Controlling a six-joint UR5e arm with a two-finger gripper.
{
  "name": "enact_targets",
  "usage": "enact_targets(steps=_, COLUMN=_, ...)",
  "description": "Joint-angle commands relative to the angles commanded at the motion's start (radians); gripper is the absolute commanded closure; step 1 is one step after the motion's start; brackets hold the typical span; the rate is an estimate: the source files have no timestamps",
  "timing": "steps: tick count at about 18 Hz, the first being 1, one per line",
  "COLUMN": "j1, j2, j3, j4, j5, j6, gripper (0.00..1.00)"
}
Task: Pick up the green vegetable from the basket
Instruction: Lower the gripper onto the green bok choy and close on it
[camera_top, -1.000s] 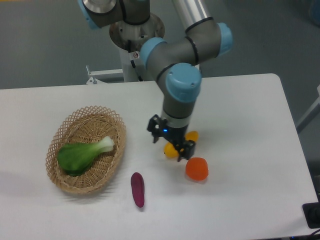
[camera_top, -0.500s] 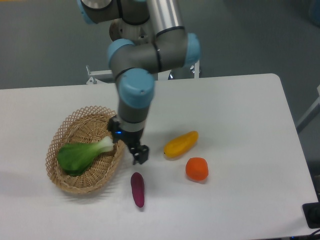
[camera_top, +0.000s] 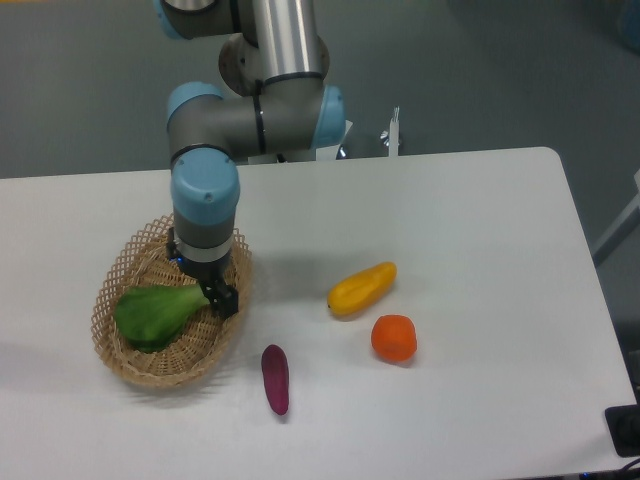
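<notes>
The green vegetable (camera_top: 152, 314) lies in the oval wicker basket (camera_top: 130, 366) at the left of the table, its leaves toward the lower left. Its white stalk end is hidden under my gripper (camera_top: 208, 288), which hangs directly over the basket's right half. One dark finger (camera_top: 225, 300) shows at the stalk end, the other is hidden behind the wrist, so the jaws' gap cannot be read. The vegetable still rests on the basket floor.
A small purple eggplant-like piece (camera_top: 275, 379) lies just right of the basket near the front. A yellow oblong vegetable (camera_top: 362, 288) and an orange round fruit (camera_top: 394, 338) sit at the table's middle. The arm's base stands behind the table.
The arm swept left from over the yellow vegetable, past the basket's right rim, to above the vegetable's stalk end. The vegetable and the other pieces have not moved.
</notes>
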Motion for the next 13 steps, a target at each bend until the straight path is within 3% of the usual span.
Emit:
enact_targets(steps=4, j1=-0.021, j2=-0.044, j3=0.0, j4=0.061, j5=0.018, j6=-0.046, gripper=0.0)
enact_targets(steps=13, j1=-0.043, j2=-0.071, j3=-0.008, j4=0.068, j5=0.018, j6=-0.057, gripper=0.0)
